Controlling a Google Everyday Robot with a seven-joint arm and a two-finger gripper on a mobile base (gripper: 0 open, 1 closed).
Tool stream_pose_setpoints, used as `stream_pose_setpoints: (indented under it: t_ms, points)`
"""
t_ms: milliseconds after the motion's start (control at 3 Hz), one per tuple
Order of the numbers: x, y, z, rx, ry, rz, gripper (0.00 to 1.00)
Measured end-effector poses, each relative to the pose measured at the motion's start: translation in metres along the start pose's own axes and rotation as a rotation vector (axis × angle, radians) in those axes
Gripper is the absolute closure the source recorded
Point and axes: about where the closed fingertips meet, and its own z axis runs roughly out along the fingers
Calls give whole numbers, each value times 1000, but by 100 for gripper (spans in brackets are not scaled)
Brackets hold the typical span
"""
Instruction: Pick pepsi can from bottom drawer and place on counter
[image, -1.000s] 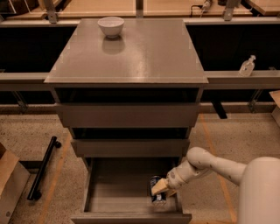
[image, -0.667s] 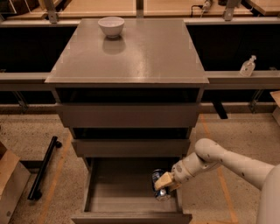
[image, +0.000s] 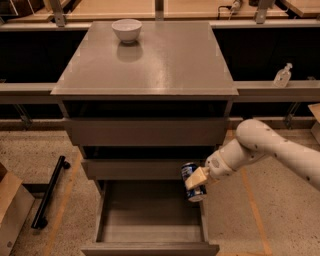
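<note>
My gripper (image: 195, 180) sits low at the cabinet's right side, fingers clamped on the pepsi can (image: 189, 171). The can is slightly tilted, over the right rear corner of the bottom drawer (image: 150, 247), level with the middle drawer (image: 135, 169) front. The bottom drawer is pulled out. My white arm (image: 270, 145) comes in from the right edge. The counter (image: 160, 60) has a white bowl (image: 126, 29) near its back left. A pump bottle (image: 282, 76) stands on the right ledge, and a black bar (image: 49, 198) lies on the floor at left.

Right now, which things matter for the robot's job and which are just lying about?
Job: pepsi can, clamped in the pincer above the right side of the open bottom drawer; counter.
Lying about: white bowl on the counter, pump bottle, black bar on floor.
</note>
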Motion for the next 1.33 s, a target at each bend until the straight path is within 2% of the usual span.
stream_pose_setpoints:
  t_ms: [333,667,1333]
  points:
    - [-40,37,-81,137,-84,-75,100]
    - [-49,46,-97,156,-109,-93,100]
    - [-48,52,-95,168,-87,-98,100]
